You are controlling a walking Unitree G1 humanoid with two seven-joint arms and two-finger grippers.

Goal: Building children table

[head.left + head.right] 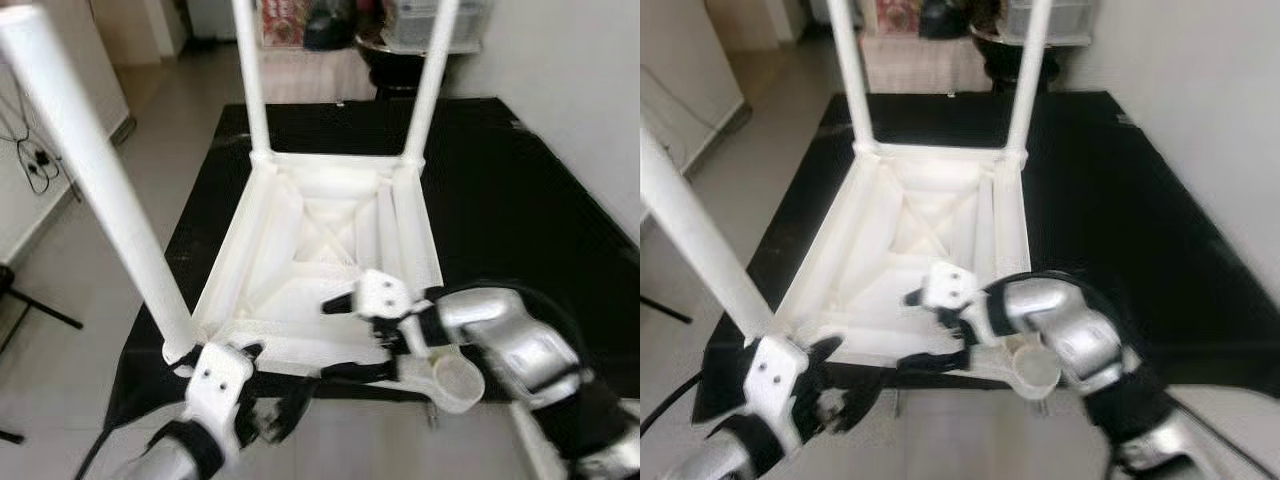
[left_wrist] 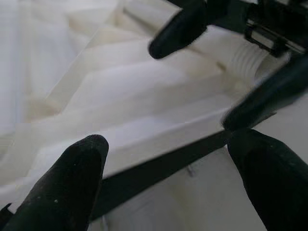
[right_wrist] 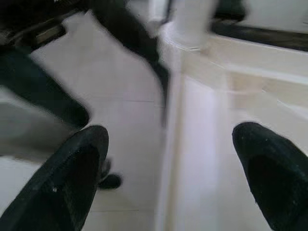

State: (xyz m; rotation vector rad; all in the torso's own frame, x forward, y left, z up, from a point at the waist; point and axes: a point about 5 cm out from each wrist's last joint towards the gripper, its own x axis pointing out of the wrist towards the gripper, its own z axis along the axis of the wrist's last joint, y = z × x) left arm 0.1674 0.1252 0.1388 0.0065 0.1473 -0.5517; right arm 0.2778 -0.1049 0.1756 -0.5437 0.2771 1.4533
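Note:
The white children's table (image 1: 330,240) lies upside down on a black mat (image 1: 500,190). Two legs stand at its far corners (image 1: 250,80) (image 1: 432,80), and a third leg (image 1: 100,190) rises from the near left corner. A loose white leg (image 1: 455,382) lies along the right side, inside the frame, under my right wrist. My right gripper (image 1: 340,337) is open at the near right part of the frame, with one finger over the rim and one below it. My left gripper (image 1: 275,400) is open just in front of the near left corner, holding nothing. The left wrist view shows the loose leg's ridged end (image 2: 245,60).
A white wall (image 1: 590,80) runs along the right of the mat. Cables and a socket (image 1: 35,160) hang on the wall at the left, beside a black stand foot (image 1: 40,310). Dark furniture and a box (image 1: 400,40) stand behind the mat.

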